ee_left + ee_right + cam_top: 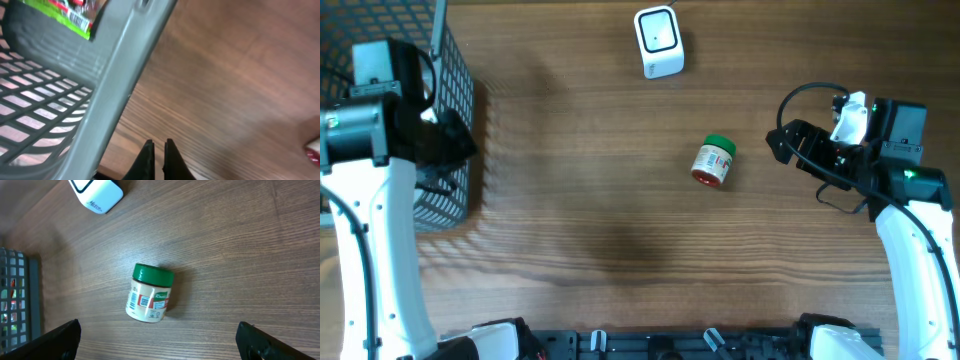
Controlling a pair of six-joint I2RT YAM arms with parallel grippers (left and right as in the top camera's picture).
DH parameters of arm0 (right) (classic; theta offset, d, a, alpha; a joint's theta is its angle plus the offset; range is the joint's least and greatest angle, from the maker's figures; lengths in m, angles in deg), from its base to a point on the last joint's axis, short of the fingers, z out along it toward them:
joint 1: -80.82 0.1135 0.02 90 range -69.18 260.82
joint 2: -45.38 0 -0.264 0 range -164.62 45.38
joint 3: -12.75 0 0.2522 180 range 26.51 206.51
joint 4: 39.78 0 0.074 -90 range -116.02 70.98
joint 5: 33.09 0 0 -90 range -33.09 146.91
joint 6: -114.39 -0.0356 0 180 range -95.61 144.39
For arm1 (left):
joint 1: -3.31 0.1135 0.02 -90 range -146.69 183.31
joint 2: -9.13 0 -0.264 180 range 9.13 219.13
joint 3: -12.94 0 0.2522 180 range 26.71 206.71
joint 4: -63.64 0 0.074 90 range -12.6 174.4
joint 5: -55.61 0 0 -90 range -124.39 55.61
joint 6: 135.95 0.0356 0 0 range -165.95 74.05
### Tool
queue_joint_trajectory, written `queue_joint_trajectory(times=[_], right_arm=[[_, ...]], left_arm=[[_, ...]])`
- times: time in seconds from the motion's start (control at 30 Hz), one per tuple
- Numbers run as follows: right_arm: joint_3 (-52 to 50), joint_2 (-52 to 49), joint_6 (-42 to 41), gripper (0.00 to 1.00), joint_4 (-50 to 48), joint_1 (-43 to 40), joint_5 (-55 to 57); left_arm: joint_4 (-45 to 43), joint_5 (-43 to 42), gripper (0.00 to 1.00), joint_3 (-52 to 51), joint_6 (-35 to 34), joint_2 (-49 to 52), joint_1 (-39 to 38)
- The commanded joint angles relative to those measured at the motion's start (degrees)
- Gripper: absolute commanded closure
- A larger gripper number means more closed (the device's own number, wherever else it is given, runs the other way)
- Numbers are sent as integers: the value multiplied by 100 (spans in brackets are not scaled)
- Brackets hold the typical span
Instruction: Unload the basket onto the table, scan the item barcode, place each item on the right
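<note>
Right jaws stood spread near the jar [149, 300]; left jaws sat pressed together by the basket [115, 90]. Lying sideways, the jar could roll from a pinch.

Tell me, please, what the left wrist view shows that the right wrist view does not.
Left wrist only: the basket rim up close, a green package with a barcode inside it, and the left fingers shut on nothing. Right wrist only: the whole green-lidded jar lying on its side, the white scanner, and the right fingers spread wide. Both: the wooden table and the basket, seen in the right view only at its left edge. A red sliver at the left view's right edge is too small to identify.
</note>
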Motion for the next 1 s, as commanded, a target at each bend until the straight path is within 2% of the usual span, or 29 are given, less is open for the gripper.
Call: queue_joint_trajectory(times=[0.0,0.27,0.37,0.4,0.43,0.47,0.53,0.57,0.63,0.7,0.9,0.97], right_arm=[[90,-42,-46,0,-11,-24,55],[90,-42,-48,0,-11,-24,55],[90,-42,-46,0,-11,-24,55],[90,-42,-46,0,-11,-24,55],[90,-42,-46,0,-11,-24,55],[90,-42,-48,0,-11,-24,55],[90,-42,-46,0,-11,-24,55],[90,-42,-46,0,-11,-24,55],[90,-42,-46,0,-11,-24,55],[90,-42,-48,0,-11,-24,55],[90,-42,-46,0,-11,-24,55],[90,-42,-46,0,-11,-24,55]], left_arm=[[4,710,96,-337,57,-50,26],[-160,1408,96,-334,61,-57,26],[-219,343,95,-299,234,-57,26],[-282,-236,84,-232,514,-59,26],[-385,-940,62,44,800,-59,26],[-448,-1097,54,297,837,-59,26],[-798,-964,13,1027,898,-59,26],[-1272,-483,0,1532,1259,-59,26],[-2004,623,0,1945,1377,-57,59],[-2667,1165,0,1971,1902,9,271],[-2568,1115,0,1958,2188,1231,1484],[-2430,651,0,1958,2618,1871,1788]])
